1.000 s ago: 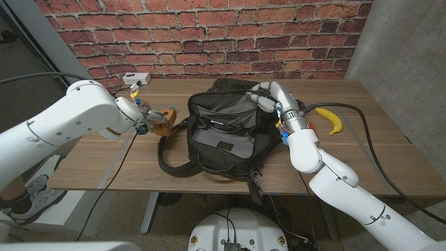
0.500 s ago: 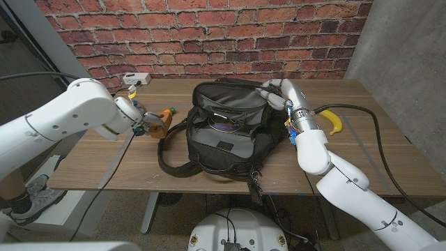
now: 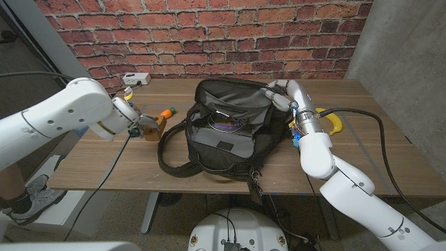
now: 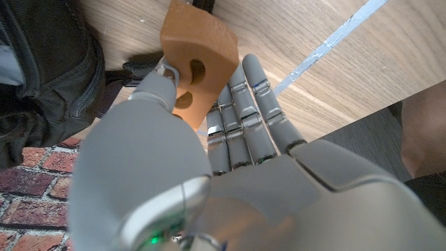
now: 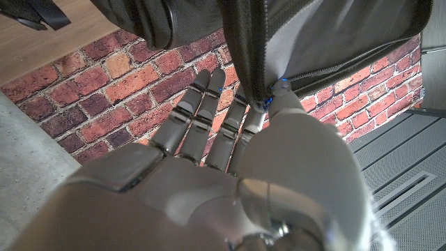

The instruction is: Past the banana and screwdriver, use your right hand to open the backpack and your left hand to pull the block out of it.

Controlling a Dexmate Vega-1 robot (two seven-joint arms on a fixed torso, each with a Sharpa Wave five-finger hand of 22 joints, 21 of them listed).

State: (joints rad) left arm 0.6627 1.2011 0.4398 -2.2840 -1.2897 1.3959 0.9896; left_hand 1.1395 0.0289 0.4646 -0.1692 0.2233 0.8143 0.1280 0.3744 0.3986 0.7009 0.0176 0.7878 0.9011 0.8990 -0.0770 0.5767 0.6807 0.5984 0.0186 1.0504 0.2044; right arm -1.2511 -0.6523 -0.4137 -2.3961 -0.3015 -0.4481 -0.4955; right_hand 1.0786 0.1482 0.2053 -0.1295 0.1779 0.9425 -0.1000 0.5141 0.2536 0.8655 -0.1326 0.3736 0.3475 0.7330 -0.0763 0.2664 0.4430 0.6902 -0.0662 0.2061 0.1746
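The black backpack stands open in the middle of the table. My right hand grips its far right rim; in the right wrist view the zipper edge is pinched between the thumb and fingers. My left hand is left of the bag and low over the table, holding the brown wooden block. The left wrist view shows the block, which has a hole through it, pinched between thumb and fingers. An orange-handled screwdriver lies just behind that hand. The yellow banana lies right of my right arm, partly hidden.
A white power strip with a cable sits at the table's back left. The backpack's strap loops out toward the front left. A person's shoe shows on the floor at the left. Bare wood lies in front of the left hand.
My left hand has carried the block left and down, away from the backpack. My right hand has pulled the rim further right, widening the opening.
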